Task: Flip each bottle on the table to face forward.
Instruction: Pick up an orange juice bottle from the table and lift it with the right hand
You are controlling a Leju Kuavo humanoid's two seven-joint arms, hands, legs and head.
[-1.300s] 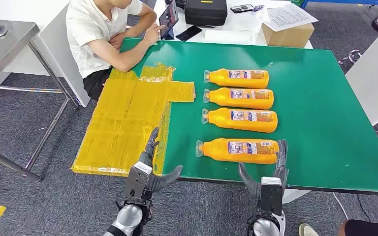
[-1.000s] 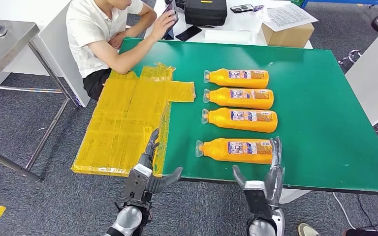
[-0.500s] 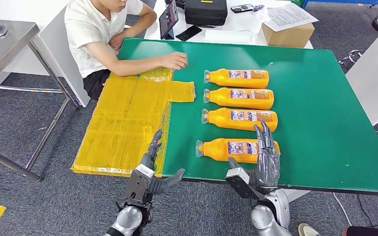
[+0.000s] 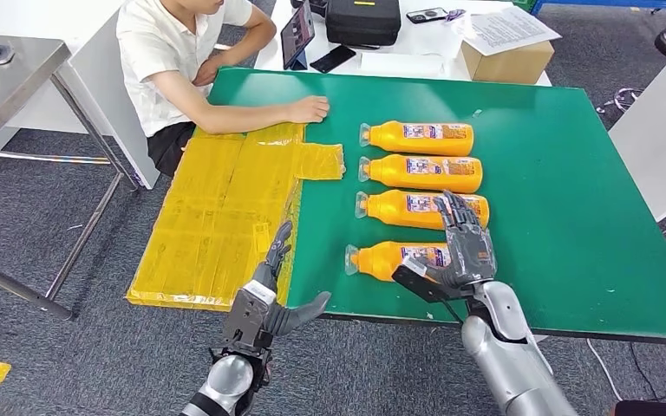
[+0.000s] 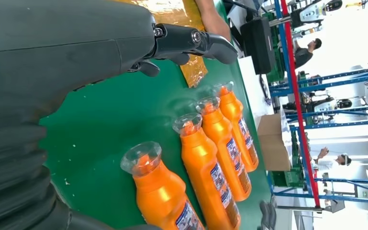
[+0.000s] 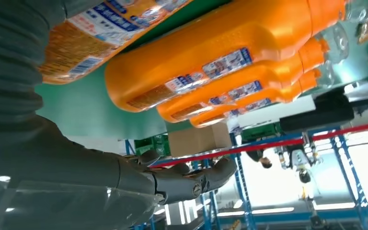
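Since the earlier frames the right hand (image 4: 462, 247) has moved forward and down from the near edge of the green surface (image 4: 564, 217) and now hangs over the label end of the nearest orange plastic bottle (image 4: 390, 256), its fingers (image 4: 456, 215) spread apart and reaching over the second orange bottle (image 4: 403, 208); whether they touch either bottle cannot be told. The left hand (image 4: 264, 299) remains at the near edge, fingers apart, holding nothing. The seated person's hand (image 4: 308, 109) has left the tablet (image 4: 297, 33) and now rests on the surface by the yellow taped sheet (image 4: 225, 208).

All four orange bottles lie on their sides in a row, clear caps toward the yellow sheet, labels uppermost; the farthest orange bottle (image 4: 416, 137) is well apart from both hands.

Beyond the green surface a white table carries a black case (image 4: 362, 19), a brown cardboard box (image 4: 507, 61) and papers (image 4: 507, 29). The floor is grey carpet (image 4: 17, 217). The wrist views show blue racking (image 5: 311, 143) with people standing beyond it.
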